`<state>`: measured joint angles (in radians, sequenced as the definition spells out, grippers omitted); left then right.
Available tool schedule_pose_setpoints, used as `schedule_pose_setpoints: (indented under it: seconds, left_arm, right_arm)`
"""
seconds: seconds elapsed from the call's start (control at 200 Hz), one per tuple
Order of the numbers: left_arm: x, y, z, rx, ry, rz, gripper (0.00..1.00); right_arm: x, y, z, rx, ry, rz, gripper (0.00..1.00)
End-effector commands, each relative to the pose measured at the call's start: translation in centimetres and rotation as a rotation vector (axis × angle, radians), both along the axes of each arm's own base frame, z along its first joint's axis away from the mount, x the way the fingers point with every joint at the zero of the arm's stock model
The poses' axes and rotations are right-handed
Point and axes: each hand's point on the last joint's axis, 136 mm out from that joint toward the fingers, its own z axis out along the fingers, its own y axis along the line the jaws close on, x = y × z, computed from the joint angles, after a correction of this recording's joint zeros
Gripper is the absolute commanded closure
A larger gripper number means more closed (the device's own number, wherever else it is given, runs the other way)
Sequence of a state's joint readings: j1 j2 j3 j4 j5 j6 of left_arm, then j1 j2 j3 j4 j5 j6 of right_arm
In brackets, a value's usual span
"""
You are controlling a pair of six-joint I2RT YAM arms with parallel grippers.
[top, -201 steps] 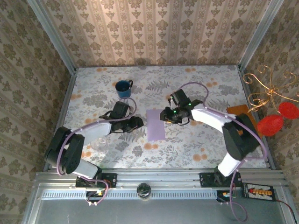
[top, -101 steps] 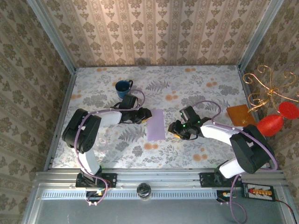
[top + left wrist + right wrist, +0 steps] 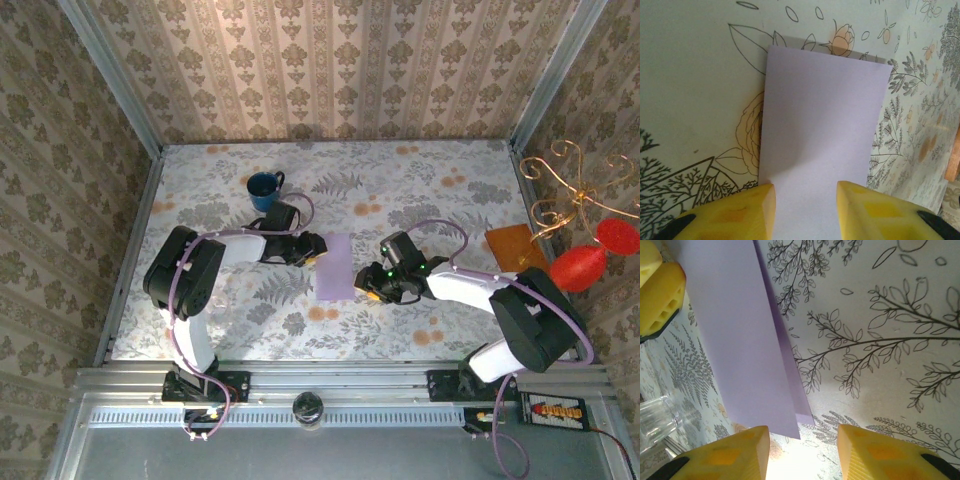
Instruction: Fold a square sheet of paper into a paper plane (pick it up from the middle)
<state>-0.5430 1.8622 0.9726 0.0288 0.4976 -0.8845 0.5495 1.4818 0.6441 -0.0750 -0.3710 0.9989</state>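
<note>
- the sheet of paper (image 3: 334, 268) lies flat near the middle of the bench (image 3: 440, 190), folded into a narrow pale lilac strip running near to far.
- in the right wrist view the under layer shows as a thin darker sliver along one long edge.
- the left pincer (image 3: 318, 250) sits at the strip's far left end. its yellow fingers (image 3: 747, 210) stand apart, both by the left long edge, and nothing is clamped between them.
- the right pincer (image 3: 366, 287) is low at the strip's near right corner, jaws parted over bare bench. i cannot tell whether it touches the paper.
- a blue mug (image 3: 264, 189) stands further back on the left, well apart from the paper.
- an orange-brown flat rectangle (image 3: 508, 243) lies at the right edge.
</note>
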Motion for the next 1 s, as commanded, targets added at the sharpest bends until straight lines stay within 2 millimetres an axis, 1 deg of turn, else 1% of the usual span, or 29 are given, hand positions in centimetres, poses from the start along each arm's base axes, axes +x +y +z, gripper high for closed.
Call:
schedule_pose_setpoints:
  seconds: [0.0, 0.115, 0.215, 0.375, 0.59, 0.74, 0.995]
  left_arm:
    - [-1.2, 0.8, -2.1, 0.083, 0.055, -0.011, 0.63]
    - [-1.5, 0.9, -2.2, 0.096, 0.06, -0.015, 0.63]
    - [-1.5, 1.0, -2.3, 0.105, 0.058, -0.014, 0.63]
    - [-1.7, 0.9, -2.6, 0.113, 0.066, -0.02, 0.63]
    - [-2.1, 1.1, -3.0, 0.113, 0.082, -0.022, 0.63]
    - [-2.2, 1.2, -2.7, 0.113, 0.079, -0.019, 0.63]
    - [-2.5, 1.5, -2.6, 0.112, 0.08, -0.019, 0.63]
  right_arm:
    - [-0.7, 0.5, -0.4, 0.011, 0.015, 0.03, 0.59]
    - [-0.9, 1.3, -0.6, 0.051, 0.021, 0.045, 0.6]
    - [-1.1, 1.5, -0.8, 0.066, 0.026, 0.046, 0.6]
    - [-1.1, 2.3, -1.1, 0.106, 0.037, 0.058, 0.66]
    - [-0.8, 2.8, -1.9, 0.126, 0.048, 0.057, 0.69]
    - [-0.3, 3.4, -1.6, 0.16, 0.037, 0.052, 0.73]
    - [0.0, 3.0, -1.2, 0.141, 0.03, 0.036, 0.78]
